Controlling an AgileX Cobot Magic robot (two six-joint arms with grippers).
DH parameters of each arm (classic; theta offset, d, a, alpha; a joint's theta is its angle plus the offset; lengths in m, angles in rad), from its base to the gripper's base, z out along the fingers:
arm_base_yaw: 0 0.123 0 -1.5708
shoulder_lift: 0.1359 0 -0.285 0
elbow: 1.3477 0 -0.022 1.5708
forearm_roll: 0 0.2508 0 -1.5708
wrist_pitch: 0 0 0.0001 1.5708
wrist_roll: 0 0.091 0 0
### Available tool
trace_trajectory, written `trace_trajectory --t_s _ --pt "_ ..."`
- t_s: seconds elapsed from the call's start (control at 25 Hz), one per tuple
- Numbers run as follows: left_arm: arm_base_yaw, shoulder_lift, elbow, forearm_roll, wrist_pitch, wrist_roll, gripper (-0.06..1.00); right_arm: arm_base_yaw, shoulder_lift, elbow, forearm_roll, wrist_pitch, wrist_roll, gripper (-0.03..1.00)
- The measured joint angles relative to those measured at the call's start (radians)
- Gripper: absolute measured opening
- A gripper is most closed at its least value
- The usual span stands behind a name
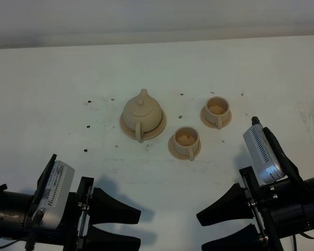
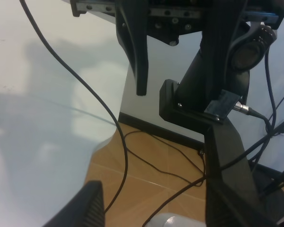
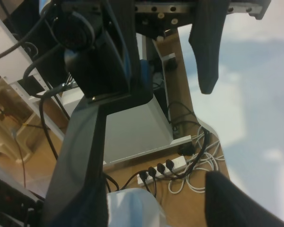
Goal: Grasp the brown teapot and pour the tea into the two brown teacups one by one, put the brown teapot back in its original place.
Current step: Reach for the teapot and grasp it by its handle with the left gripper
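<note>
The brown teapot (image 1: 142, 111) sits upright with its lid on, on its wide round saucer plate (image 1: 156, 129) at the table's middle. The two brown teacups stand on small saucers to its right: the nearer one (image 1: 187, 138) and the farther one (image 1: 217, 108). My left gripper (image 1: 139, 227) is open and empty at the front left, pointing right. My right gripper (image 1: 200, 232) is open and empty at the front right, pointing left. The two face each other, well short of the crockery. Both wrist views show only my open fingers (image 2: 83, 208) (image 3: 232, 198) and the opposite arm; teapot and cups are out of view.
The white table (image 1: 57, 89) carries small dark marks around the teapot. Past its front edge the wrist views show wooden floor with loose cables (image 2: 128, 156) and a power strip (image 3: 163, 168).
</note>
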Motion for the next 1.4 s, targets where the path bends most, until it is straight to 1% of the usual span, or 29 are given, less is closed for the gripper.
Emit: trace_trajectory --t_s 0.28,0.6,0.68,0.76,0.88,0.96,1.04,1.12,1.2,1.24,1.32,1.4 --pt "0.000 0.000 0.000 -0.015 0.000 0.000 0.48 0.000 0.000 0.000 0.000 0.000 0.000 0.48" --pt "0.000 -0.036 0.001 -0.124 0.018 -0.001 0.48 0.000 0.000 0.000 0.003 0.000 0.000 0.48" --pt "0.000 -0.077 0.002 -0.143 0.020 -0.018 0.48 0.000 0.000 0.000 0.005 0.000 0.000 0.48" --pt "0.000 -0.127 0.001 -0.149 0.014 -0.058 0.48 0.000 0.000 0.000 0.006 0.000 0.000 0.48" --pt "0.000 -0.214 -0.029 -0.132 -0.041 -0.204 0.48 0.000 0.000 0.000 0.006 0.000 0.000 0.48" --pt "0.000 -0.275 -0.061 -0.091 -0.112 -0.317 0.48 0.000 0.000 0.000 0.009 0.000 0.002 0.48" --pt "0.000 -0.328 -0.102 -0.033 -0.178 -0.434 0.48 0.000 0.000 0.000 0.018 0.000 0.016 0.48" --pt "0.000 -0.375 -0.143 0.045 -0.232 -0.556 0.48 0.000 0.000 0.000 0.036 -0.001 0.039 0.48" --pt "0.000 -0.414 -0.187 0.125 -0.270 -0.672 0.48 0.000 0.000 0.000 0.054 -0.033 0.081 0.48" --pt "0.000 -0.427 -0.212 0.171 -0.289 -0.746 0.48 0.000 0.000 -0.001 0.063 -0.068 0.119 0.48" --pt "0.000 -0.437 -0.260 0.266 -0.322 -0.890 0.48 0.000 0.001 -0.016 0.062 -0.151 0.230 0.48" --pt "0.000 -0.438 -0.302 0.395 -0.355 -1.045 0.48 0.000 0.002 -0.051 0.023 -0.245 0.359 0.48"
